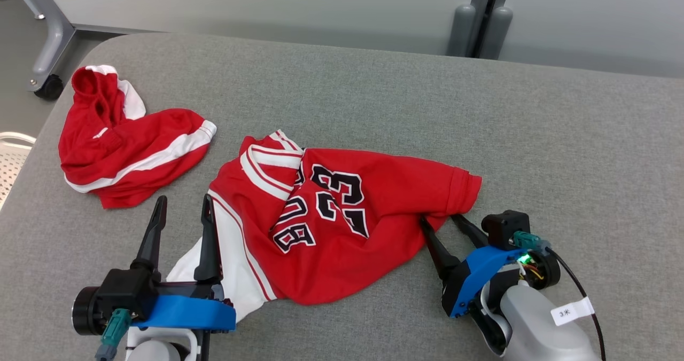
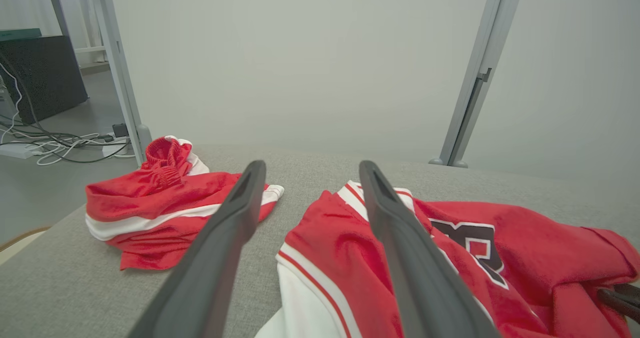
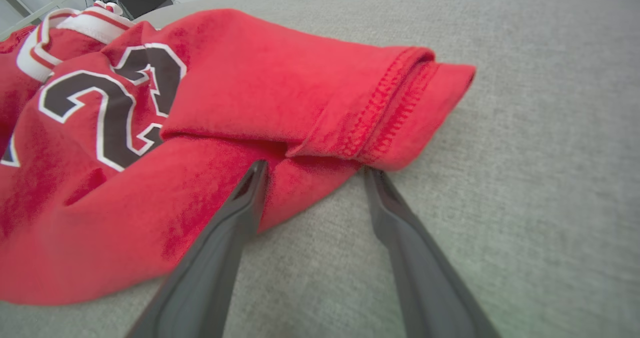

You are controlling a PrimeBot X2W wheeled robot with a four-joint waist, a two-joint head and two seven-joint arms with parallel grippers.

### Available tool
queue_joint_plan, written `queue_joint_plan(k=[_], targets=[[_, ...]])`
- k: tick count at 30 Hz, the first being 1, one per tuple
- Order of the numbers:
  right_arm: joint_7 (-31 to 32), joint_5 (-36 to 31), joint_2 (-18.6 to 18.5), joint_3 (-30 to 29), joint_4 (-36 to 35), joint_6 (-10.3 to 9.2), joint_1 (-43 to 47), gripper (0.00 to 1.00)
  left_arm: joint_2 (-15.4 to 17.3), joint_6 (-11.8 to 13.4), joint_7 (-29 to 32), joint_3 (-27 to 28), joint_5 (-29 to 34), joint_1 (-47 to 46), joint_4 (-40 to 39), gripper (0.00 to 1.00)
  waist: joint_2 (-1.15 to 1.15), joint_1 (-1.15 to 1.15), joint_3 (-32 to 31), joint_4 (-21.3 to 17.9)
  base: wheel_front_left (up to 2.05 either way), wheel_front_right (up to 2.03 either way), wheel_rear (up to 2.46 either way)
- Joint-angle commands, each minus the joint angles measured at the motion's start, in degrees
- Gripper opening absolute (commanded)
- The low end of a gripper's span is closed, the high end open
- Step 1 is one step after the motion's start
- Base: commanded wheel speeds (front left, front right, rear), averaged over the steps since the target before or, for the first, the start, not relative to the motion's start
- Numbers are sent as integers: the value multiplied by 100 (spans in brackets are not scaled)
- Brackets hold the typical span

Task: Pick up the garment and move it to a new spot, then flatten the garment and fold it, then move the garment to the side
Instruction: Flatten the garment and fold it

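The garment (image 1: 342, 222), a crumpled red jersey with white striped trim, a white side panel and black white-edged numerals, lies bunched near the middle of the grey padded table (image 1: 427, 110); a second red-and-white garment (image 1: 128, 142) is heaped apart at its 10 o'clock. The left gripper (image 1: 183, 201), at the jersey's 8 o'clock, is spread wide and grasps nothing, one finger over the white panel, the other over bare table. The right gripper (image 1: 439, 219), at 4 o'clock, is likewise spread and empty, its fingertips (image 3: 250, 188) meeting the fabric below the folded sleeve hem.
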Motion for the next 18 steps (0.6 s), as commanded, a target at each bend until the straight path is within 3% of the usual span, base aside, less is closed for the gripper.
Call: queue_joint_plan(k=[1,9,10,11,18], targets=[[-25,76,-19,37,113,3,-174,100,-5,16,-14,-37,-20,-98,16,100,-1,-1,46,42,0,0,0],[202,89,-19,349,1024,2,-603,100,-6,72,-15,-169,-102,-149,64,100,-1,-1,96,133,0,0,0],[216,127,-19,399,1065,2,-601,21,-5,81,-15,-180,-104,-153,68,100,-1,-1,90,135,0,0,0],[226,178,-19,447,1090,2,-589,0,-5,88,-15,-180,-102,-146,72,100,-1,-1,74,125,0,0,0],[23,296,-31,563,1141,1,-519,0,-4,80,-15,-103,-50,28,106,100,-1,-1,-115,-155,0,0,0]])
